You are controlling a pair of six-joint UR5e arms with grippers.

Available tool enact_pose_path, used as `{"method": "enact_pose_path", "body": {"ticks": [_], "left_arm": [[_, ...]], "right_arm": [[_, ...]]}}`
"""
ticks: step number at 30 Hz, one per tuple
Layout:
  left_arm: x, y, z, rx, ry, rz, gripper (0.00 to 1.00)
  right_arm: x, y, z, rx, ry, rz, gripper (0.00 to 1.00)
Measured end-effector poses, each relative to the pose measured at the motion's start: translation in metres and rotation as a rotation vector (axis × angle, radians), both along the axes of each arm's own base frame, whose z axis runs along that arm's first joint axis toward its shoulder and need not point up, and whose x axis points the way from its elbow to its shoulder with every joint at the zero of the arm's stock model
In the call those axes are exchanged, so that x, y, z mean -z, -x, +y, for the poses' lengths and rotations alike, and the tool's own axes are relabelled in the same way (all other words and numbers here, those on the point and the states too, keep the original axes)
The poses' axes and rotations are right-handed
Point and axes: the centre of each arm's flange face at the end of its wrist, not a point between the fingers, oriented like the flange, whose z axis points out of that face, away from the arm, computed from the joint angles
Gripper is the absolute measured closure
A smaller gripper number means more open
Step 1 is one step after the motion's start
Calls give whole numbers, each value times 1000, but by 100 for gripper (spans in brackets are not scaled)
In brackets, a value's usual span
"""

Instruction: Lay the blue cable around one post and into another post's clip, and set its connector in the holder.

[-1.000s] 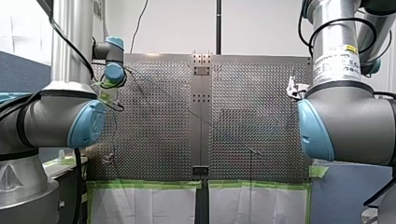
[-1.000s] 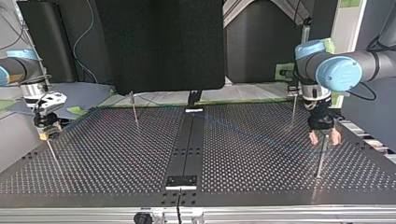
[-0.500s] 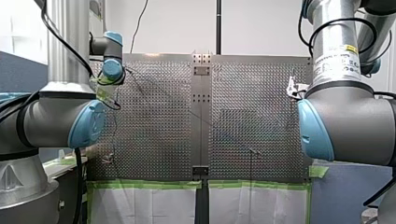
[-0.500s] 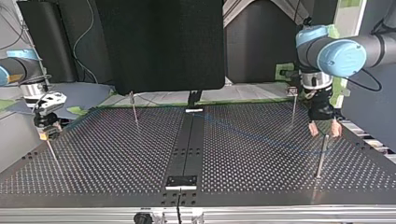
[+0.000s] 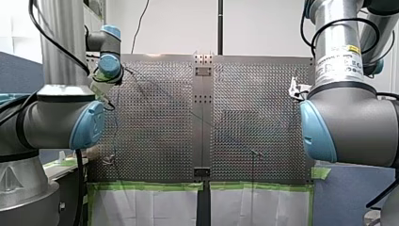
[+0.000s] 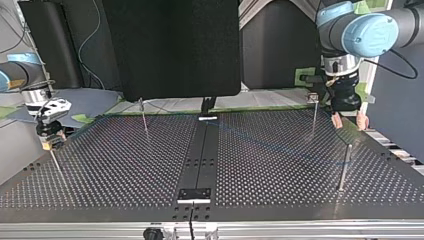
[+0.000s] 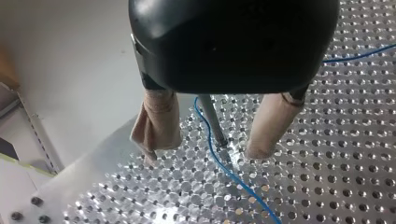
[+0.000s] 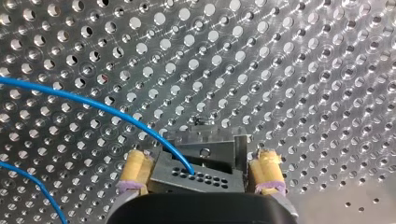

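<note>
Two grippers hang over the perforated table (image 6: 125, 165), one at each side edge. Our left gripper (image 7: 205, 151) is empty. Its two beige-padded fingers (image 7: 159, 123) stand wide apart, and in the left wrist view a thin metal post (image 7: 212, 122) rises in the gap between them, touching neither. The blue cable (image 7: 219, 161) lies on the table there, curving close past the foot of that post and running on under the gripper. A further stretch of it crosses the table beyond one finger. In the top view this gripper is raised clear of the table at the far right.

Our right gripper (image 8: 201, 156) is narrow and holds the connector (image 8: 196, 176), a dark block with rows of small holes, between its yellow pads (image 8: 134, 170). The cable runs into the face of the block and arcs away low over the table. A second stretch of cable lies further off on the same side. Just ahead of the connector stands a grey metal bracket (image 8: 219, 140); we cannot tell whether the two touch. In the top view this gripper sits low at the table's left edge, right above a second post (image 6: 56, 165) that leans a little. Across the middle of the table the cable shows only as a faint blue line, running from the far middle toward the near right.
</note>
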Motion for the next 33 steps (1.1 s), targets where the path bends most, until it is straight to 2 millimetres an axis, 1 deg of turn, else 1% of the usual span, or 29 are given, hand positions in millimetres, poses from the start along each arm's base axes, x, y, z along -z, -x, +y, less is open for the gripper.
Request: {"method": "enact_pose_path", "body": {"ticks": [6, 12, 17, 25, 33], "left_arm": [[-10, 19, -1, -38, -53, 32, 0], [-15, 27, -1, -72, -98, 77, 0], [-25, 28, 0, -100, -136, 101, 0], [-48, 27, -2, -136, -197, 130, 0], [-71, 23, -15, -74, -259, 155, 0]], "right_arm": [[0, 0, 0, 0, 0, 0, 0], [0, 0, 0, 0, 0, 0, 0], [0, 0, 0, 0, 0, 0, 0], [0, 0, 0, 0, 0, 0, 0], [0, 0, 0, 0, 0, 0, 0]]}}
